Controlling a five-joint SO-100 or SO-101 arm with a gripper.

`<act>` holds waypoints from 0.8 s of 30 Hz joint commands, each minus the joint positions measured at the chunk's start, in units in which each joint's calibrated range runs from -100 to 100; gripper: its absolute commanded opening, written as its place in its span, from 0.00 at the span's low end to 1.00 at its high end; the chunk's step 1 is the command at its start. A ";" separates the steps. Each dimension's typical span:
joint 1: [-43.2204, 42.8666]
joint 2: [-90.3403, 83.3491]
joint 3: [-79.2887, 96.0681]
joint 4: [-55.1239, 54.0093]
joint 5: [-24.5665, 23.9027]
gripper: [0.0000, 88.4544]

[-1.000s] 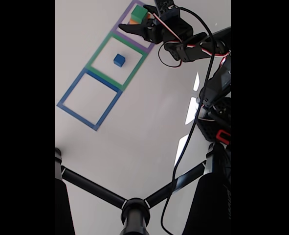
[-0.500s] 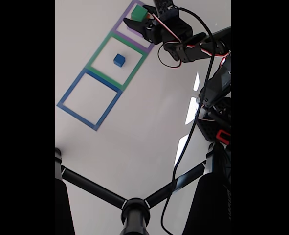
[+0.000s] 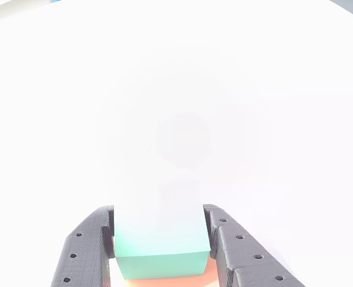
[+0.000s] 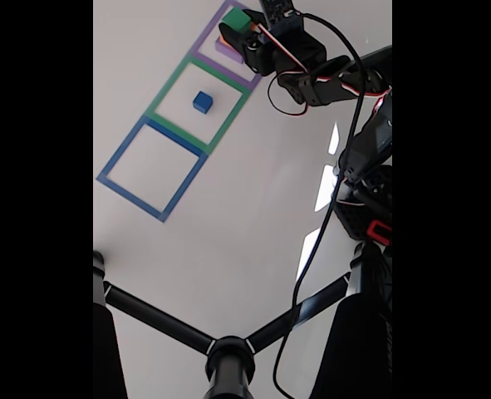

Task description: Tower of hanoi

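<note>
Fingers (image 3: 83, 257) of the dark tool (image 3: 164, 254) pinched the green block (image 3: 161, 254) from both sides in the other view, with an orange block (image 3: 164, 282) directly beneath it; glare washed out everything beyond. Next, the fixed view showed three taped squares in a row on the white worktop (image 4: 253, 216). The purple outline (image 4: 202, 51) held the stack, green block (image 4: 235, 18) on top, with the tool (image 4: 241, 37) around it. The green outline (image 4: 166, 91) held the blue block (image 4: 202, 101). The blue outline (image 4: 116, 162) enclosed bare worktop.
</note>
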 commanded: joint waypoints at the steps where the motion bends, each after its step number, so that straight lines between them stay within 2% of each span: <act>1: -0.44 -0.42 -1.47 -0.98 0.00 0.12; 11: -0.53 -0.58 -1.74 -0.65 0.00 0.11; 15: -1.01 -3.32 -2.29 2.91 0.00 0.11; 19: -2.26 -10.75 -4.11 13.35 0.00 0.11; 24: -3.51 -22.54 -11.65 36.59 0.00 0.11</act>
